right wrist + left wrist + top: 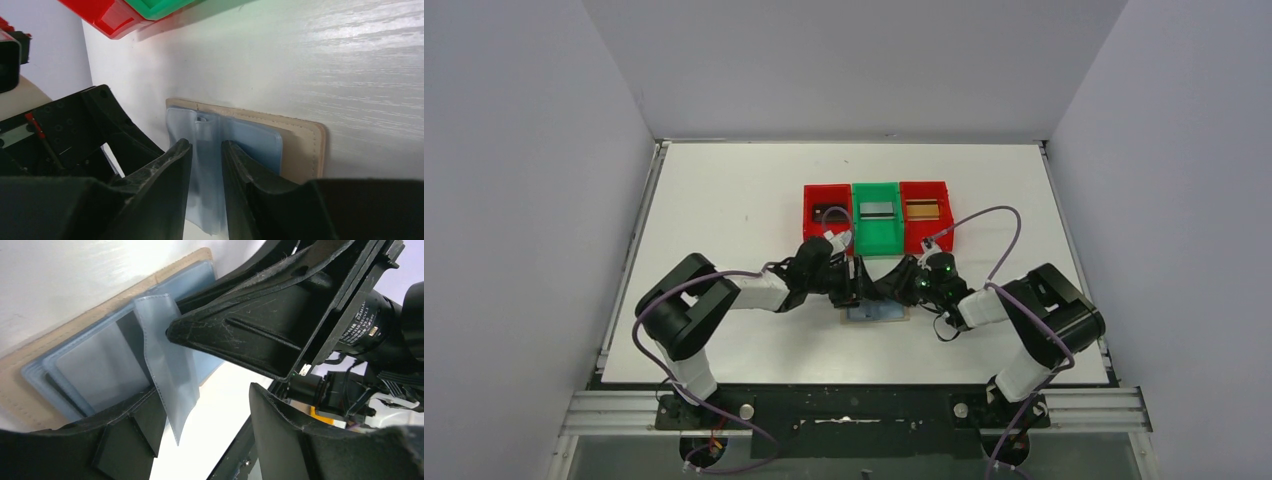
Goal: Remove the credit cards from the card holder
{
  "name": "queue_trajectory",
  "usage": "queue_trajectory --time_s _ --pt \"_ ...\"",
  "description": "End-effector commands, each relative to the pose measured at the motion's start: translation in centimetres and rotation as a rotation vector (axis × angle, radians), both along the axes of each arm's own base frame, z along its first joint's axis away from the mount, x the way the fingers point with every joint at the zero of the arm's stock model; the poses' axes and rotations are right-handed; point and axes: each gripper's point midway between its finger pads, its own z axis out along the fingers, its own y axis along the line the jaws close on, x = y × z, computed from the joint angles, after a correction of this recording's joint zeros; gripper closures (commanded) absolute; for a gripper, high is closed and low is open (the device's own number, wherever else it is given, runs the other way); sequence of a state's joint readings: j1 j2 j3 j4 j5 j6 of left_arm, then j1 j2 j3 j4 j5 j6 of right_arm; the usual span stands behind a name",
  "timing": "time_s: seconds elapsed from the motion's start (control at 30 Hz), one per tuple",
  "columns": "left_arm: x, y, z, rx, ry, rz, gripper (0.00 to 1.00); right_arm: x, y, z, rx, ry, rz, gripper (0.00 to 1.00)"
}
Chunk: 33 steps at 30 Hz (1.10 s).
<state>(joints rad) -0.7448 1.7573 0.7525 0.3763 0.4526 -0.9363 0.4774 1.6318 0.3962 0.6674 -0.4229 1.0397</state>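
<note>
The beige card holder [874, 313] lies open on the table, its light blue lining up [30, 385] [300, 150]. A clear inner sleeve [165, 365] [205, 200] stands up from it. My right gripper [206, 150] [896, 285] straddles that sleeve, open by a narrow gap and not pinching it. To the sleeve's left, my left gripper [200, 425] [856, 285] stands wide open, the sleeve's lower edge between its fingers. Credit cards lie in the bins: a dark one [833, 213], a silver-grey one [877, 210], a gold-brown one [922, 210]. I see a silver-grey card in the holder.
Three bins stand in a row just behind the grippers: red [812, 222], green [876, 238], red [942, 225]. Their near corners show in the right wrist view [115, 20]. Both grippers crowd close together over the holder.
</note>
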Motion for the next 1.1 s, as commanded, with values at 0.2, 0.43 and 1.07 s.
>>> queue_trajectory --time_s 0.2,0.43,1.07 --pt "-0.3 -2.9 5.3 -0.256 -0.070 -0.093 0.46 2.0 -1.2 3.3 -0.046 -0.078 -0.057 0.52" --pt "0.0 -4.4 5.5 -0.310 -0.061 -0.141 0.46 2.4 -6.6 3.9 -0.286 -0.061 -0.255 0.43" --pt "3.0 1.2 4.1 0.114 -0.247 0.149 0.44 2.2 -9.5 10.1 -0.290 -0.238 -0.328 0.42"
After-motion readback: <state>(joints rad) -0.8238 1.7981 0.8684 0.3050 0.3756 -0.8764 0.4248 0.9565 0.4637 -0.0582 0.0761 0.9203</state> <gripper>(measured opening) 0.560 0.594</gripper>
